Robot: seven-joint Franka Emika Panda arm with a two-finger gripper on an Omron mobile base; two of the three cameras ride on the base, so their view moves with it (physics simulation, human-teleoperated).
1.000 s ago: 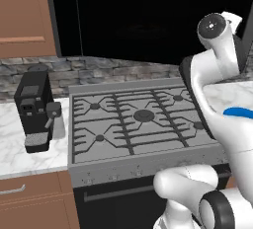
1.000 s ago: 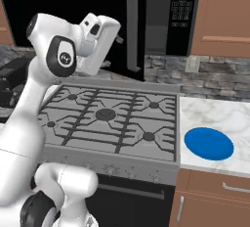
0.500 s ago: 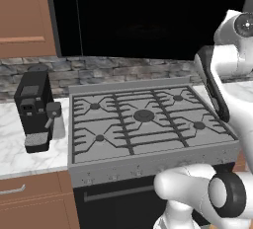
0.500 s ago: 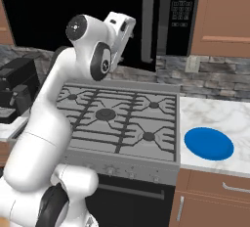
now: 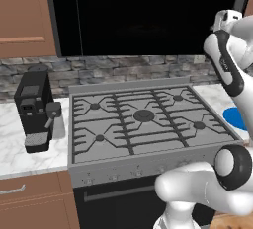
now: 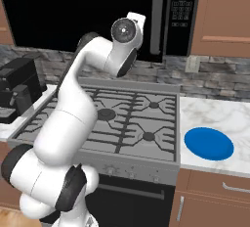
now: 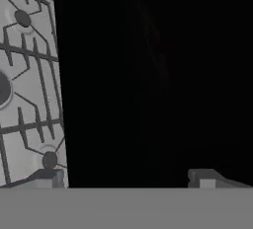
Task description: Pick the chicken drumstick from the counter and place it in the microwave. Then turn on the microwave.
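Above the grey stove [image 5: 143,119], in the left base view, the dark glass front of the microwave [image 5: 148,16] spans the wall, and the white arm [image 5: 227,60] rises along the stove's right side with its upper part up at the height of that glass. Left of the stove a black coffee machine [image 5: 35,109] stands on the white marble counter [image 5: 20,149], and right of the stove a blue plate [image 5: 236,118] peeps out from behind the arm. From the right base view, the arm [image 6: 78,108] bends up over the stove's [image 6: 127,118] left half, its wrist close to the microwave [image 6: 73,11] door, just left of the long grey handle [image 6: 157,15]; the plate [image 6: 209,143] lies on the counter [image 6: 219,118] right of the stove. Along the hand view, the gripper [image 7: 126,177] is spread wide with nothing between its tips (two small light grey stubs at the bottom), facing black glass, with the stove [image 7: 27,85] grates at the left edge. I cannot see the drumstick anywhere.
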